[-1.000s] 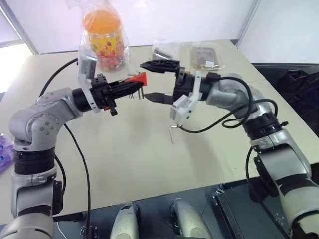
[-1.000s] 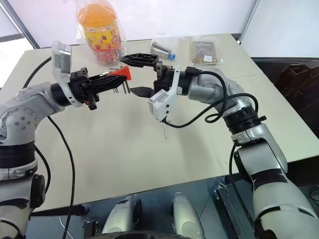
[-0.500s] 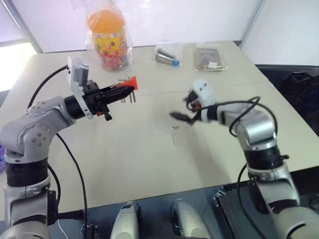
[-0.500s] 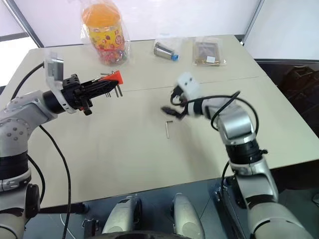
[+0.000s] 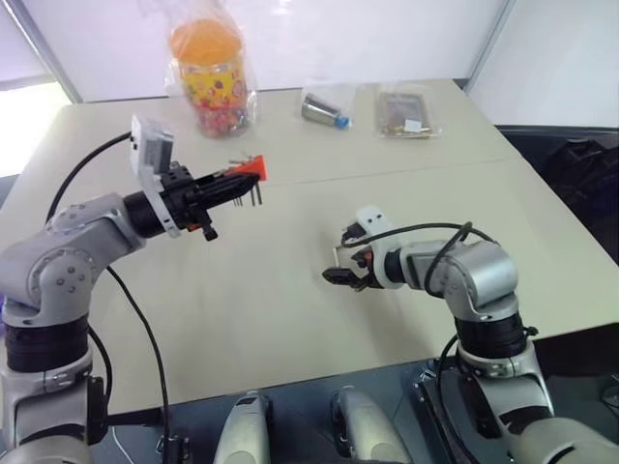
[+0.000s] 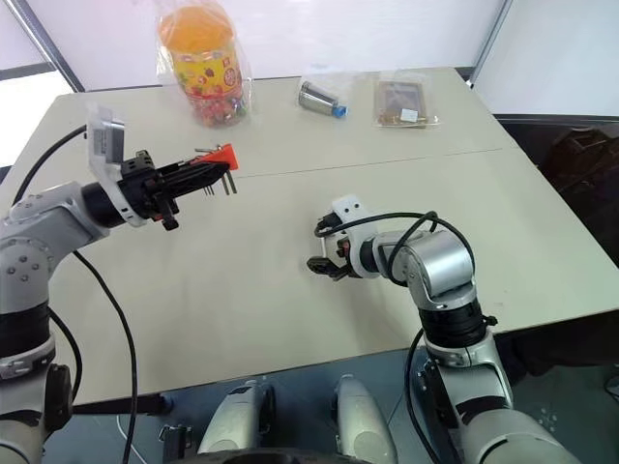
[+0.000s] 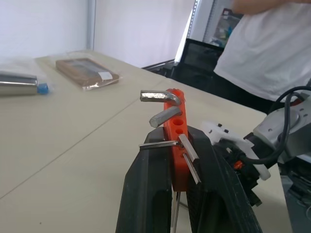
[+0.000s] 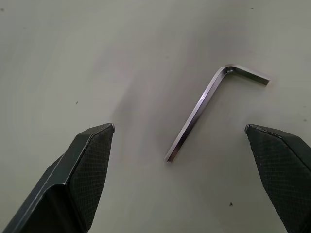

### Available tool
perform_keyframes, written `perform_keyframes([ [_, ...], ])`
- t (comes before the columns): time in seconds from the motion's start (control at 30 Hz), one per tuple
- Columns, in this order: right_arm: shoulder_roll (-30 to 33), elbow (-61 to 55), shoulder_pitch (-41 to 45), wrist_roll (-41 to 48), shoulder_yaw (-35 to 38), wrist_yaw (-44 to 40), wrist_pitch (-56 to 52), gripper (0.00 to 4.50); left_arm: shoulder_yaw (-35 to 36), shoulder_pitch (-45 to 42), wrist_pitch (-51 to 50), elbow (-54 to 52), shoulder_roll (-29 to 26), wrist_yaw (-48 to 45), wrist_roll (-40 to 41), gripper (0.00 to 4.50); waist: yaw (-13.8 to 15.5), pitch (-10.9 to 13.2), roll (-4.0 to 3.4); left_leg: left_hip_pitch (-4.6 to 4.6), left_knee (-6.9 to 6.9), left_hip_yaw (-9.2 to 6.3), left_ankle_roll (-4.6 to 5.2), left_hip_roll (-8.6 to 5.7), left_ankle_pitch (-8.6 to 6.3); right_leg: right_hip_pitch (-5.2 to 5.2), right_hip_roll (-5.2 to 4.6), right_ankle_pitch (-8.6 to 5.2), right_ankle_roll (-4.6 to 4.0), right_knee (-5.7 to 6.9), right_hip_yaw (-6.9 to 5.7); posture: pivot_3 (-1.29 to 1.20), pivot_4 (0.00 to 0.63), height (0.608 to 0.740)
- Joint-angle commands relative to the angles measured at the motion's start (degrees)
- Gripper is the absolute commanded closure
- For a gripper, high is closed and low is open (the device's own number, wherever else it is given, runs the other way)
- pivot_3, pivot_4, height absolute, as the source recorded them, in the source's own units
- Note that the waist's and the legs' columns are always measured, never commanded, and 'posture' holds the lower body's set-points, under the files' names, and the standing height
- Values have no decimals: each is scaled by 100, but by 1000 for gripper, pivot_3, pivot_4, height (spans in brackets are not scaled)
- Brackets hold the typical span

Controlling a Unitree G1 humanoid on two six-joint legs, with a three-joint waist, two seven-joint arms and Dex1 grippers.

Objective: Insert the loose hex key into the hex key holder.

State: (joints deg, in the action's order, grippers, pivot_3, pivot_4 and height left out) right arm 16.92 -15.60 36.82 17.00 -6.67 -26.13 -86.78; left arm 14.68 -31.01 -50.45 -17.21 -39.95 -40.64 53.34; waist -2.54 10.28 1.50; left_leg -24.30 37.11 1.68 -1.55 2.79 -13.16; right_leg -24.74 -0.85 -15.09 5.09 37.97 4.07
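Right wrist view: we see the loose hex key point(image 8: 206, 109) flat on bare table point(image 5: 242, 319), between our right gripper point(image 8: 187, 141)'s wide-spread fingers point(image 8: 90, 155), untouched. Left gripper point(image 7: 177, 145), raised at left, is clenched on the hex key holder point(image 7: 176, 141). Bagged items point(image 5: 208, 72) sit along the far edge, open tabletop all round.
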Motion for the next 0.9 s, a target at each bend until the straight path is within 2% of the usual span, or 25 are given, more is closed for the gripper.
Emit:
perform_keyframes([
  [0.03, -142, 196, -35, -134, -210, 265, 517, 24, 250, 51, -9, -267, -93, 111, 161, 4500, -7, -1, 1, 0, 0, 0, 0, 0, 0, 0, 0, 0, 0, 0, 0, 0, 150, 740],
  [0.33, -31, 681, -160, -472, -998, 336, 1734, 24, 379, 211, -87, -467, -180, 382, 337, 4500, -9, -6, 10, 3, 0, -2, 0, 4, 0, 0, 5, 0, -1, 0, 1, 0, 150, 740],
  [0.43, 144, 678, -232, -576, -1275, 225, 1989, 899, 427, 248, -106, -515, -202, 445, 377, 4500, -7, -8, 12, 3, 0, -2, 0, 4, 0, 1, 5, 0, -1, 0, 1, 0, 150, 740],
  [0.67, 285, 821, -255, -736, -1409, 88, 2388, 4449, 423, 273, -79, -537, -202, 519, 411, 4500, -4, -9, 14, 3, -2, -2, 1, 5, 0, 1, 6, -1, -1, -1, 1, 0, 150, 740],
  [0.77, 392, 811, -244, -813, -1530, -74, 2651, 4449, 390, 255, -46, -511, -179, 526, 398, 4500, -2, -9, 15, 3, -2, -2, 1, 5, 0, 1, 6, -1, -1, -1, 1, 0, 150, 740],
  [0.9, 448, 658, -305, -917, -1396, -364, 4160, 4449, 445, 268, -35, -487, -108, 612, 455, 4500, -1, -8, 14, 2, -3, -2, 1, 5, -1, 1, 6, -1, -1, -5, 0, 0, 150, 740],
])
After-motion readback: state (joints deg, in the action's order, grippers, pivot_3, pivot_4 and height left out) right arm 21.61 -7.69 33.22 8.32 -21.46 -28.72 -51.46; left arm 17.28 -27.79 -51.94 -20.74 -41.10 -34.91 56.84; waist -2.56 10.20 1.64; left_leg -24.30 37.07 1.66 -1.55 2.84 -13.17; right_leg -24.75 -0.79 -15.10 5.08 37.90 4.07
